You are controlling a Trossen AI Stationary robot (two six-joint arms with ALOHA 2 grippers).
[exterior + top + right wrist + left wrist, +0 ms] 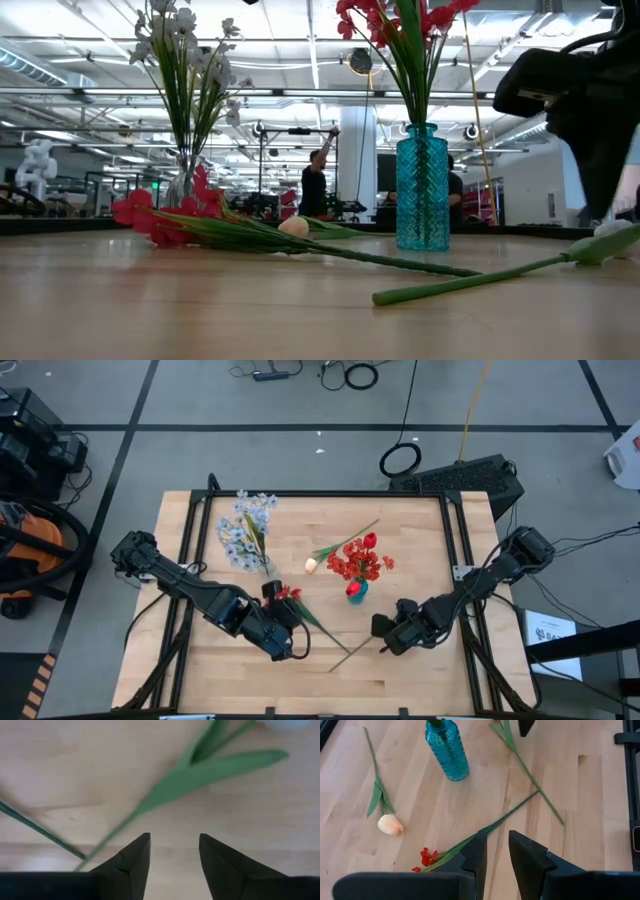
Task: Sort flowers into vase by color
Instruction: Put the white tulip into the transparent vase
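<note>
Right gripper (170,854) fingers partly open, empty, low over the leafy stem (200,770) lying near the worktop's front edge, right of centre. Left gripper (496,851) fingers partly apart, holding nothing, over the red flower (426,858) at front-left. Blue vase (357,591) with reds mid-table, clear vase (268,567) with pale sprays left. Looks like pick-up stage; next: drop and close on the stem.

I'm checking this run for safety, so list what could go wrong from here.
1. The right gripper stands open with a loose stem just beyond its fingers; a close here may miss it.
2. Two stems cross near the right gripper; lifting one could drag the other.
3. The teal vase is tall and narrow; a nudge could tip it.
</note>
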